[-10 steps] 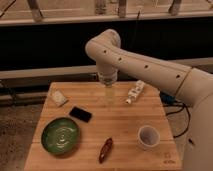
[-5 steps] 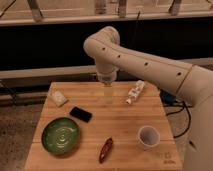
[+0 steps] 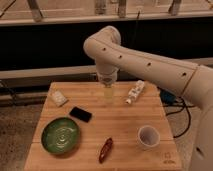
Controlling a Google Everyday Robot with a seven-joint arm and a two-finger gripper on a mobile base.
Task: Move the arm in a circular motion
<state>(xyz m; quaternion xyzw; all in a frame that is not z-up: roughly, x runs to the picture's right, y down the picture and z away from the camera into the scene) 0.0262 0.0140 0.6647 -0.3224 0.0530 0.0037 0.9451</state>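
The arm (image 3: 145, 57) is large and cream-white with small dark dots, reaching in from the right and bending down at a bulbous joint over the back middle of the wooden table (image 3: 120, 125). Its gripper (image 3: 108, 96), a translucent yellowish tip, hangs pointing down well above the tabletop, between the black phone and the white bottle. It holds nothing that I can see.
On the table lie a green plate (image 3: 60, 135) at front left, a black phone (image 3: 80, 114), a white packet (image 3: 58, 98) at back left, a white bottle (image 3: 135, 92) on its side, a white cup (image 3: 148, 136) and a reddish-brown object (image 3: 105, 150) near the front edge. Cables (image 3: 177, 107) hang at right.
The arm has shifted very slightly; the gripper hangs over nearly the same spot. The tabletop items have not moved.
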